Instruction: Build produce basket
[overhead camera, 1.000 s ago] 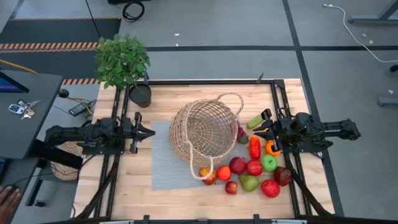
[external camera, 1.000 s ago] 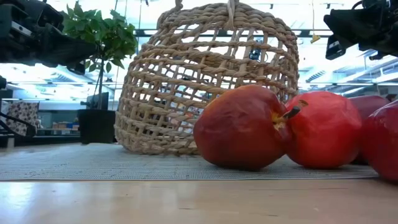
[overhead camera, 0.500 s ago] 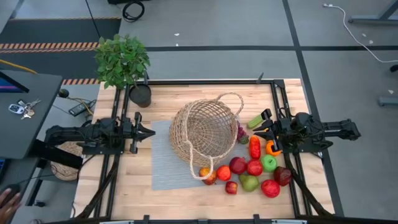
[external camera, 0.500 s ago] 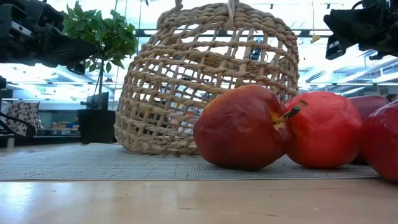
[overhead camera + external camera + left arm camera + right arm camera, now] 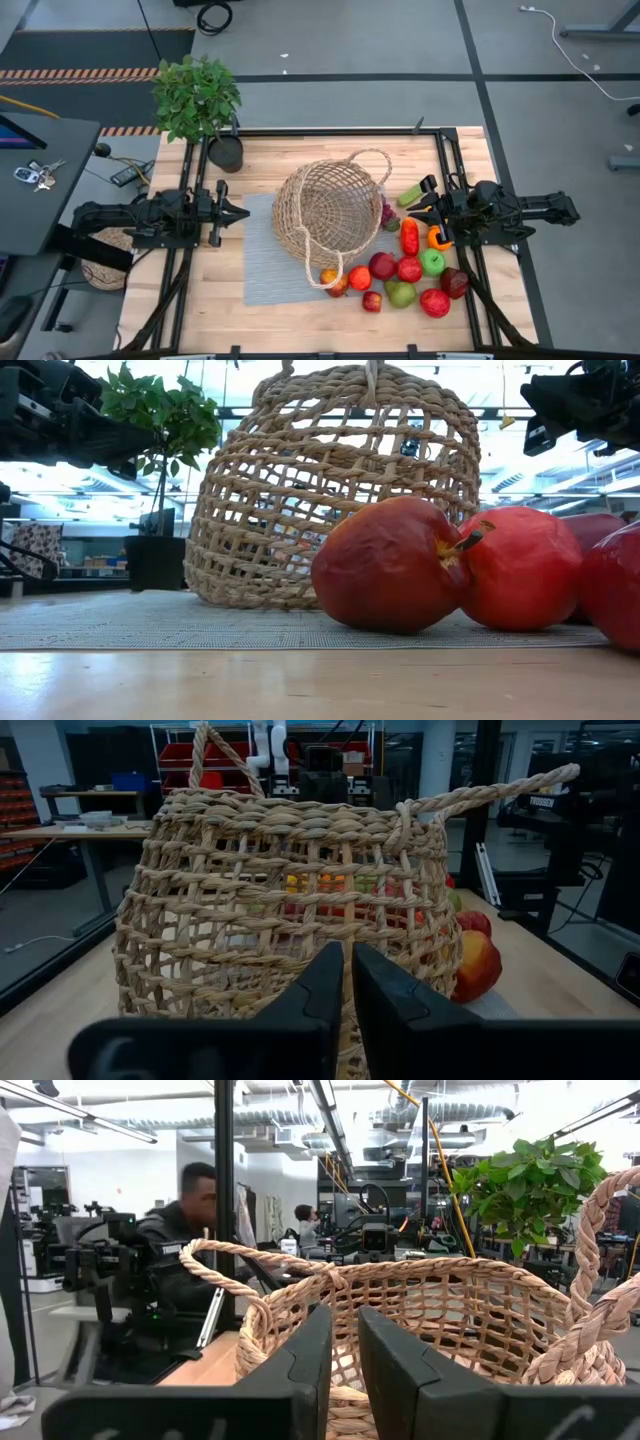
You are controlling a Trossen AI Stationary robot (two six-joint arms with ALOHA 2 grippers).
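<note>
I see the basket (image 5: 330, 215) standing upright on the grey woven mat (image 5: 262, 265) in the middle of the surface (image 5: 200, 300), one loop handle (image 5: 368, 160) toward the far edge and the other over the mat's near part. From how it stands, I judge things can go in as it is.

The produce (image 5: 405, 270) sits in a loose heap just beside the basket on my right-arm side: red apples, a green apple (image 5: 432, 262), an orange, a red pepper (image 5: 409, 236) and a green cucumber (image 5: 409, 195) by the rim. That puts the pile within my right arm's reach.

The left gripper (image 5: 236, 213) hovers just off the basket's left flank, its jaws pressed together and holding nothing. The right gripper (image 5: 422, 212) hangs over the far end of the heap, jaws slightly apart and empty. Both look parked, facing the basket from opposite sides.

The overhead view gives me the layout and the potted plant (image 5: 198, 97) at the far left corner. The low view shows what it cannot: two red apples (image 5: 392, 565) touching each other in front of the wicker. My left wrist view looks through the weave to fruit colours behind it; my right wrist view shows a person (image 5: 190, 1210) in the room beyond.
</note>
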